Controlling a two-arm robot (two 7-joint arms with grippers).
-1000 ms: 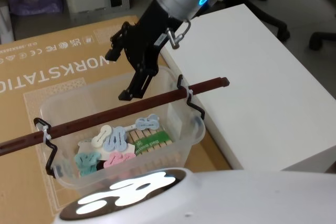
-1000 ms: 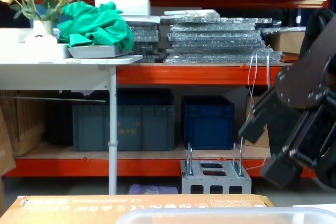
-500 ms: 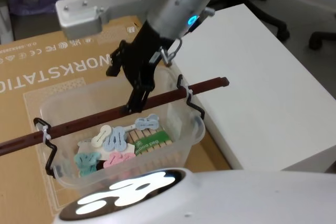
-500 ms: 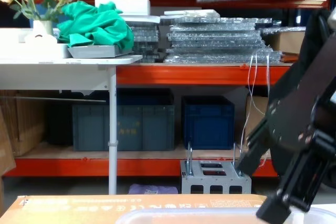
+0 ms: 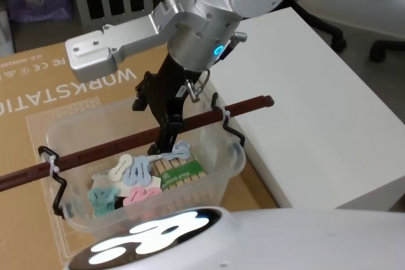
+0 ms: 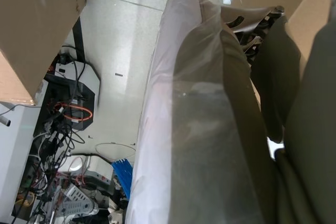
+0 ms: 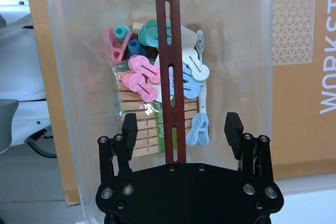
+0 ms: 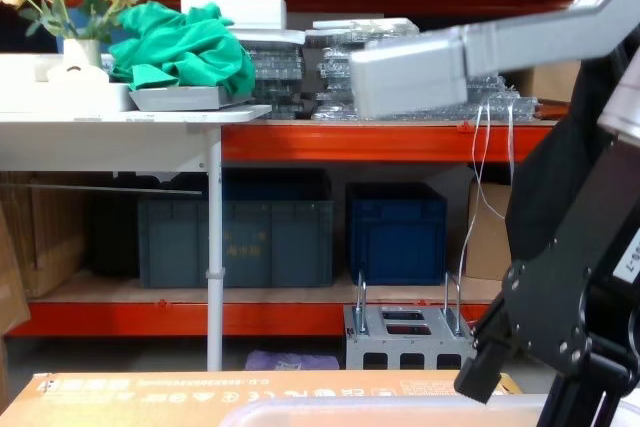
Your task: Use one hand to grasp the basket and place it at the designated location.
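Straddling the handle [image 7: 177, 77] of the basket [image 5: 235, 156], my right gripper [image 7: 181, 129] hangs wide open, holding nothing. Under my fingers [image 7: 129, 125] lie clothes pegs [image 5: 136, 172]; a cardboard box [image 5: 38, 93] sits beneath the basket, with a white table [image 5: 304, 93] to its right.

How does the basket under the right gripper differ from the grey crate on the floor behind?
The basket is translucent white plastic with rounded corners; the crate is grey metal and boxy. The basket carries one long red-brown bar across its top; the crate has two upright loop handles. The basket sits on the cardboard box, the crate on the floor. Both have handles.
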